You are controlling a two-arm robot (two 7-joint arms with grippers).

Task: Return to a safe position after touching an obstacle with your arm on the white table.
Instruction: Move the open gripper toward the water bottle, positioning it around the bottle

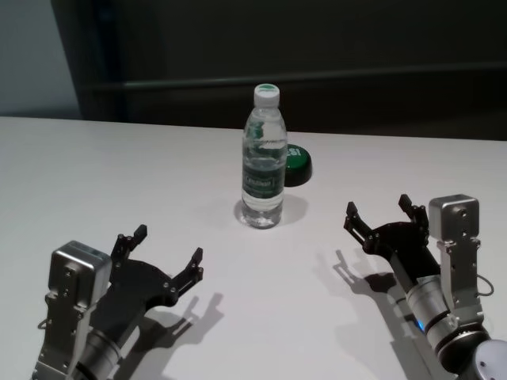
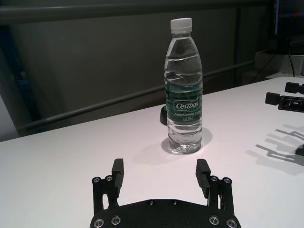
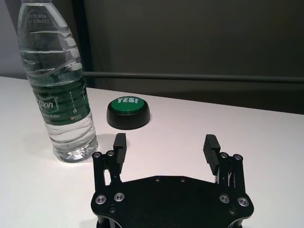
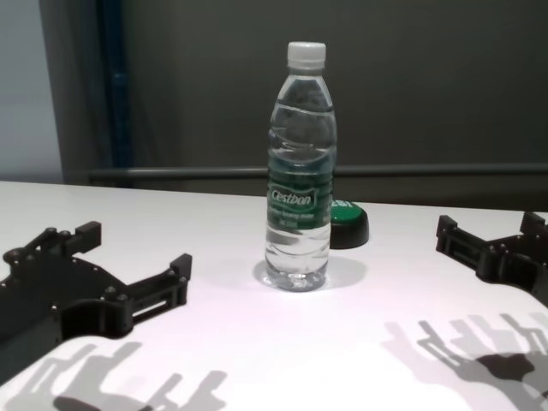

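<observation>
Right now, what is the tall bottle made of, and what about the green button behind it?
The bottle looks like thin clear plastic: you can see through it, its walls are ribbed, and it has a white plastic cap and a glossy green label. The button seems to be hard plastic, with a shiny green top on a smooth black base. Both stand on the white table.

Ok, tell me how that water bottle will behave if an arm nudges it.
The water bottle is tall on a narrow base, so a high nudge would probably tip it. It looks full, so likely heavy enough to resist a light brush. On the smooth white table, a low push might slide it.
</observation>
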